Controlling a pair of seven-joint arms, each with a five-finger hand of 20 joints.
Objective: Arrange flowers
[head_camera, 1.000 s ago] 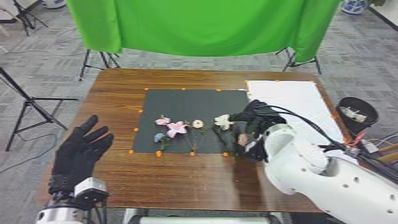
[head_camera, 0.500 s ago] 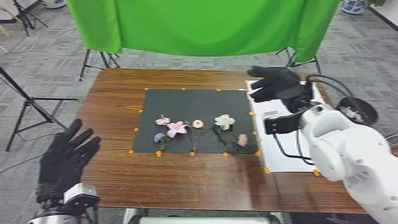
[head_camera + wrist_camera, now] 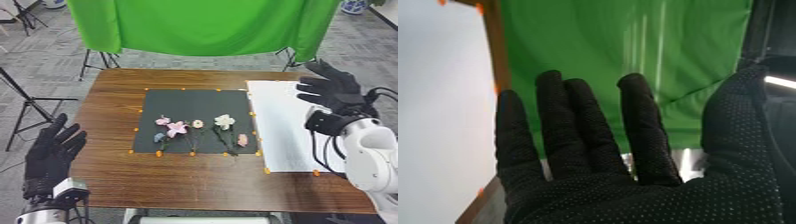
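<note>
In the head view my left hand (image 3: 50,159) is left of the table's front part, fingers straight. My right hand (image 3: 336,91) is over the white sheet's right edge, open and holding nothing. In the right wrist view, the same right hand (image 3: 638,197) has its fingers spread. On the black mat (image 3: 182,103) lie a small pink flower (image 3: 163,121), a pink star-shaped flower (image 3: 177,128), a blue flower (image 3: 160,137), a cream flower (image 3: 197,123), a white flower (image 3: 224,121) and a pink bud (image 3: 242,140), with stems toward the front.
The white sheet (image 3: 282,135) lies beside the mat on the brown table (image 3: 195,185). Orange markers line both. A green cloth (image 3: 209,27) hangs behind the table. A tripod (image 3: 31,105) stands at the left.
My right hand has moved from the mat's right side outward to the right, away from the flowers, uncovering the pink bud. My left hand has shifted slightly left.
</note>
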